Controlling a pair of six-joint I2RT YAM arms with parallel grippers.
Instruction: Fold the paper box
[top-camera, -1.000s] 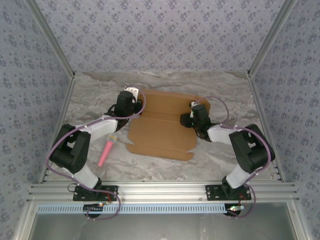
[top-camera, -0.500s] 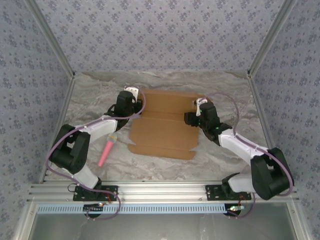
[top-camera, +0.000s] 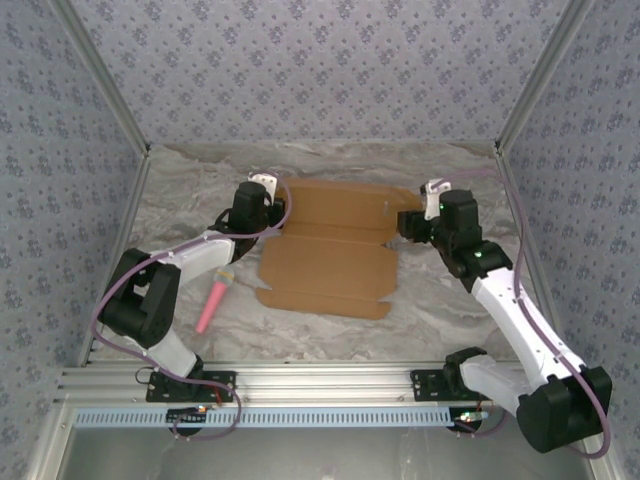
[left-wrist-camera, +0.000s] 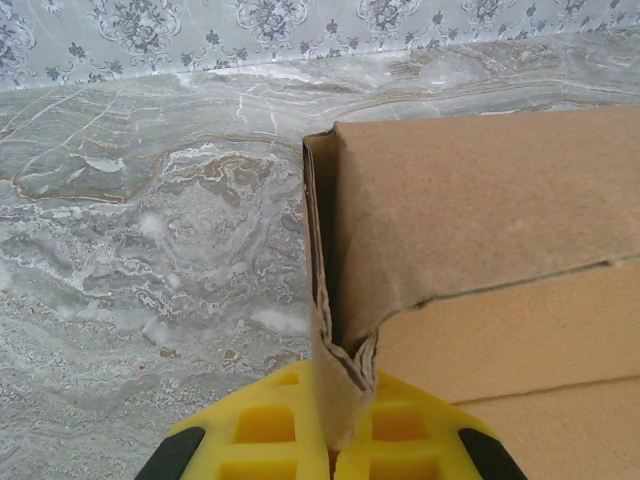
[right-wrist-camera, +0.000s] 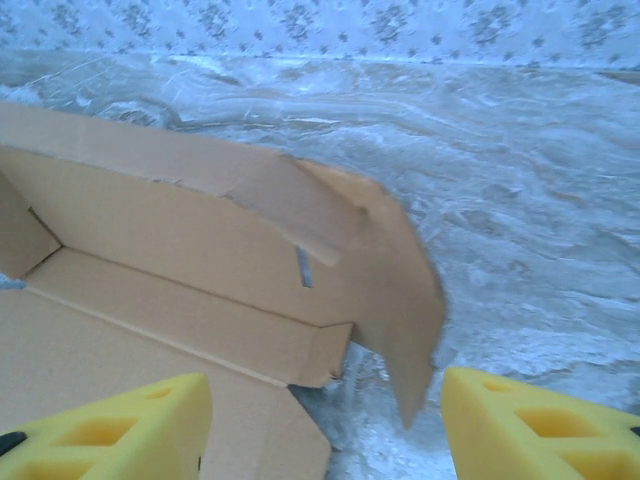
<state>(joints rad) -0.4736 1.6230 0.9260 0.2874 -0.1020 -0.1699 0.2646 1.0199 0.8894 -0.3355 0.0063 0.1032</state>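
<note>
At the left of the marbled table top (top-camera: 180, 200), in the overhead view, a small pink pen-like stick (top-camera: 213, 304) lies beside the left arm's forearm, well clear of the cardboard.

Next to the right, the left gripper (left-wrist-camera: 340, 445) is clenched on the paper box (top-camera: 330, 250). In the left wrist view its two yellow pads (left-wrist-camera: 262, 432) press together with the crumpled edge of a brown end flap (left-wrist-camera: 325, 330) pinched between them. That flap stands up on edge from the sheet's left side, and the panel beside it is raised to the right.

The paper box itself is a brown die-cut cardboard sheet in the middle of the table, between the two arms. Most of it lies flat, with crease lines running across it. Its near edge has small notches and tabs.

At the right, the right gripper (right-wrist-camera: 325, 425) is released: its yellow pads (right-wrist-camera: 115, 430) stand wide apart at the lower corners of the right wrist view and clamp nothing. Ahead of them the sheet's long back panel (right-wrist-camera: 160, 190) is tilted up from the base, and a rounded corner flap (right-wrist-camera: 400, 290) hangs off its right end over the bare table. In the overhead view this gripper sits just at the sheet's far right corner.
</note>
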